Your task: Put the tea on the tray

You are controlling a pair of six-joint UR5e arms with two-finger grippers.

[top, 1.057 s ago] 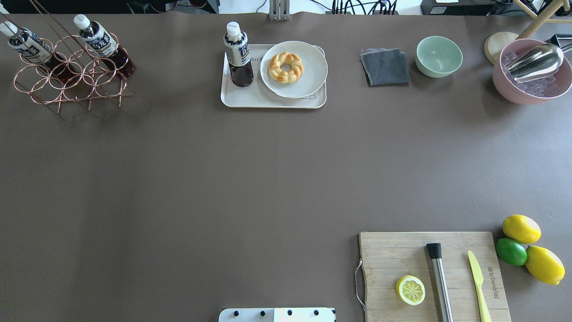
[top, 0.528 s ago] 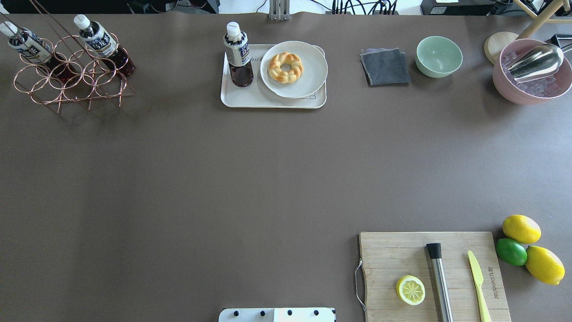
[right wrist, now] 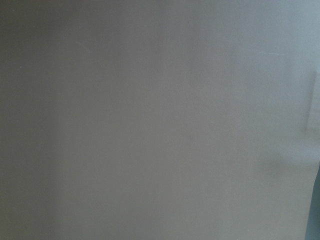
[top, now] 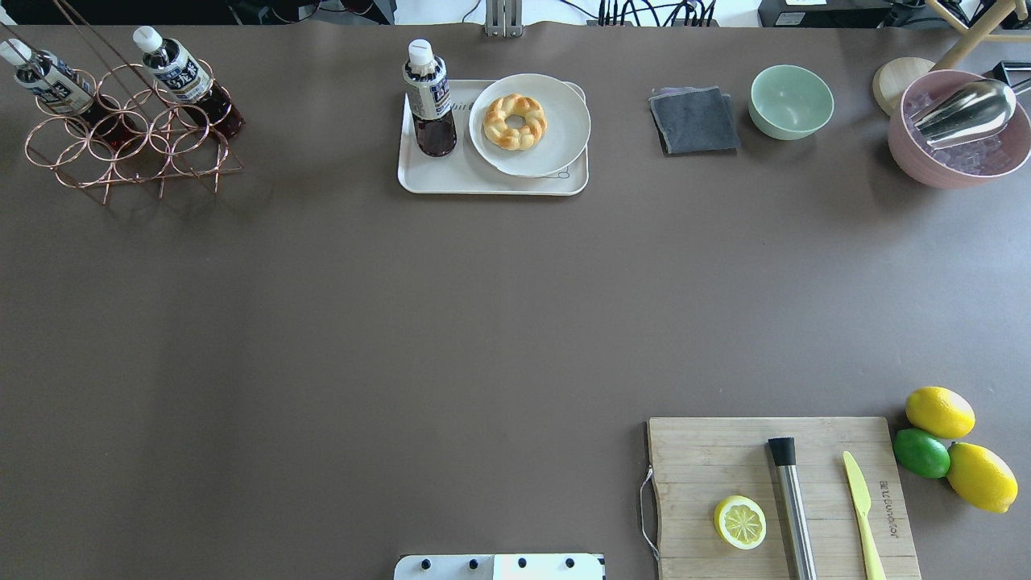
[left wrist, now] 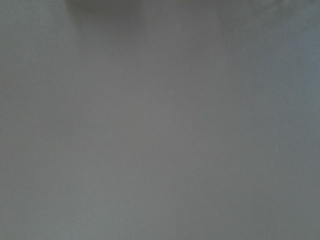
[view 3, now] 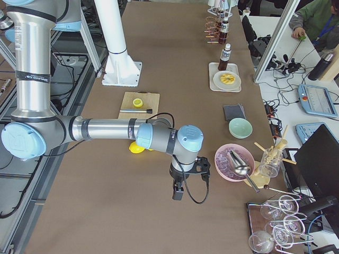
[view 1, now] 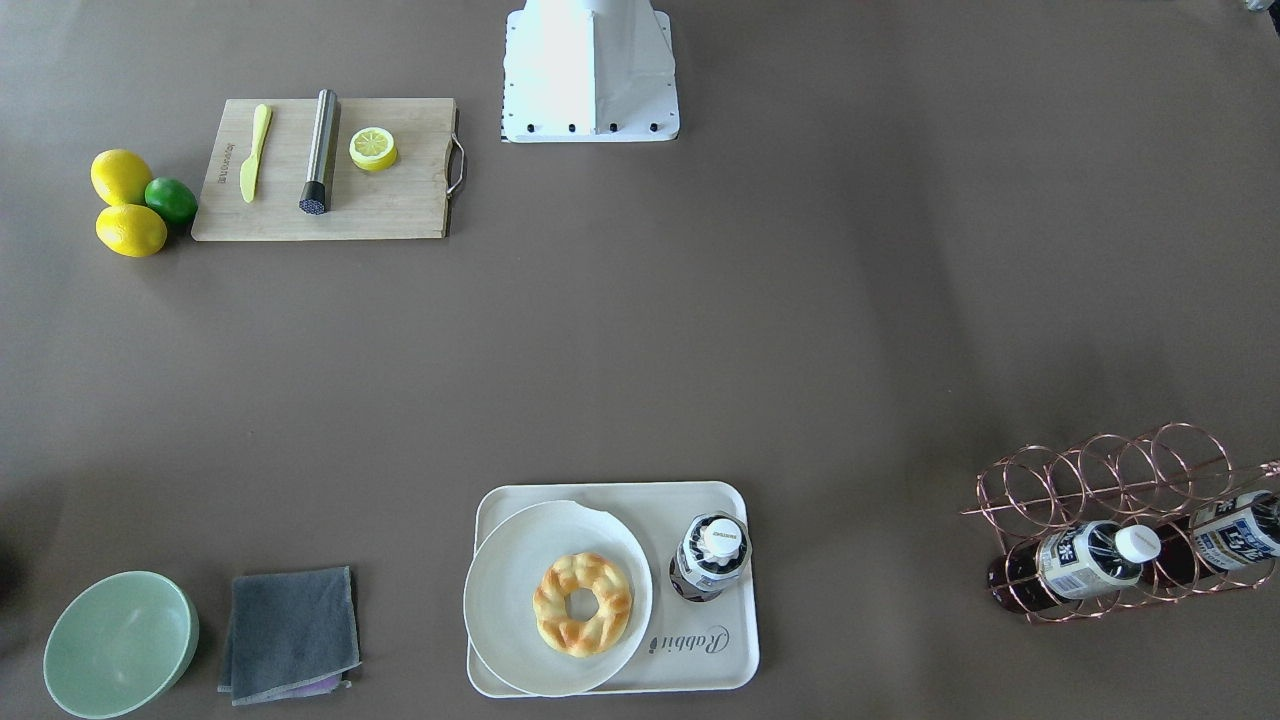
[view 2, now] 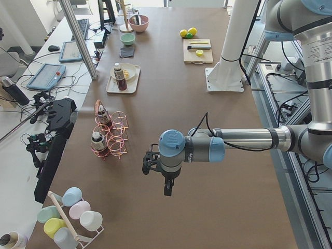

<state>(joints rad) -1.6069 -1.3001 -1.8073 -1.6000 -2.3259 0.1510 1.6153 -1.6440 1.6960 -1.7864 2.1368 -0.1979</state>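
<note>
One tea bottle (top: pixel 431 105) with a white cap stands upright on the left part of the cream tray (top: pixel 451 176), beside a plate; it shows from the front too (view 1: pixel 710 555), on the tray (view 1: pixel 700 645) marked "Rabbit". Two more tea bottles (top: pixel 184 78) (top: pixel 50 80) lie slanted in a copper wire rack (top: pixel 129 149) at the far left. My left gripper (view 2: pixel 168 189) hangs over bare table near the rack's end, far from the tray. My right gripper (view 3: pixel 178 191) hangs near the pink bowl. Both show only in the side views, so I cannot tell their state.
A white plate (top: pixel 564 133) with a braided doughnut (top: pixel 515 121) fills the tray's right part. Right of it lie a grey cloth (top: pixel 694 121), a green bowl (top: pixel 791 101) and a pink bowl (top: pixel 958 137) with a metal scoop. A cutting board (top: pixel 701 459) and citrus fruits (top: pixel 938 412) sit front right.
</note>
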